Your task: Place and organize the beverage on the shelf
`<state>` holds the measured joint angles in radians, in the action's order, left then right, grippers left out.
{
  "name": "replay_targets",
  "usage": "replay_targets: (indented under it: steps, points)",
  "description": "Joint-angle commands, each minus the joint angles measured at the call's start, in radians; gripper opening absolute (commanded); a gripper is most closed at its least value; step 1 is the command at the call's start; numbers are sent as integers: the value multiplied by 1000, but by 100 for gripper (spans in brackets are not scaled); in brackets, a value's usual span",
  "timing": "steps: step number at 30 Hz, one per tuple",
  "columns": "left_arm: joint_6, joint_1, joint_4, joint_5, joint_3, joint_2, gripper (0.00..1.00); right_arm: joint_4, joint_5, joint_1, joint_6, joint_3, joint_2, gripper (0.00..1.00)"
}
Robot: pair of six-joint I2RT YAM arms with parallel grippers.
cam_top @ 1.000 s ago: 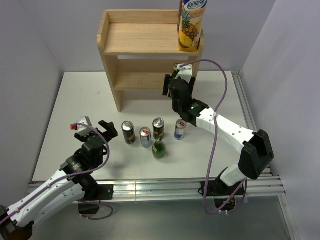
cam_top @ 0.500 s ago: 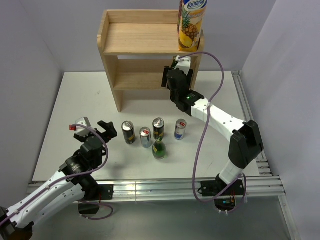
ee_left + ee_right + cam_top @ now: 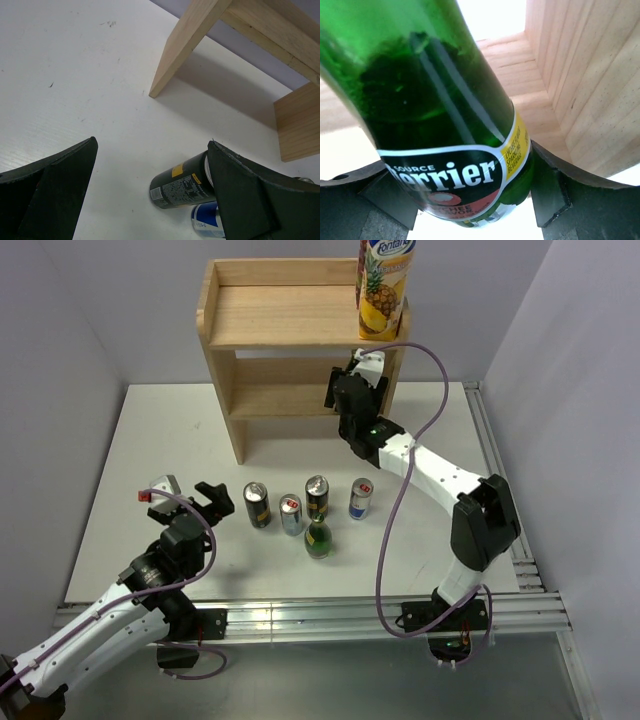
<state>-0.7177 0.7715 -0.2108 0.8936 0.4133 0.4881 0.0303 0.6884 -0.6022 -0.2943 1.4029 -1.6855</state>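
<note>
Right pincer [image 3: 347, 390]: reaches into the lower tier of the shelf [image 3: 270, 318] at its right end, and is closed on the Perrier bottle [image 3: 445, 120].
Grip: the two dark fingers [image 3: 551, 196] press the bottle's labelled part from either side, with the glass filling the gap between them.
Perrier bottle: green glass with a black, white and yellow label. It lies inside the shelf opening, just beside the right inner wall. Whether its base touches the lower board cannot be told.
Left pincer [image 3: 190, 496]: wide open and holding nothing. It hangs over the table [image 3: 150, 440] at the left, well apart from the shelf.
Ahead of the left pincer: a dark can [image 3: 182, 186] shows between its finger ends in the wrist view, with a silver-blue can [image 3: 205, 226] just below it. Neither is touched.
On the table: five drinks stand upright in a loose group between the arms. They are the left dark can [image 3: 257, 505], the left silver-blue can [image 3: 291, 515], the second dark can [image 3: 317, 497], the right silver-blue can [image 3: 360, 499] and the second green bottle [image 3: 318, 539], nearest the arm bases.
Top tier: the yellow pineapple carton [image 3: 384, 290] stands at the right corner, above the right pincer.
</note>
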Motion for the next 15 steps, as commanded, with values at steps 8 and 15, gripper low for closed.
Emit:
replay_targets:
  steps: [8, 15]
  points:
    - [18, 3, 27, -8, -1, -10, 99, 155, 123, 38, -43, 65, -66, 0]
    - [20, 3, 27, -10, -2, -14, 99, 154, 157, 39, -45, 59, -85, 0]
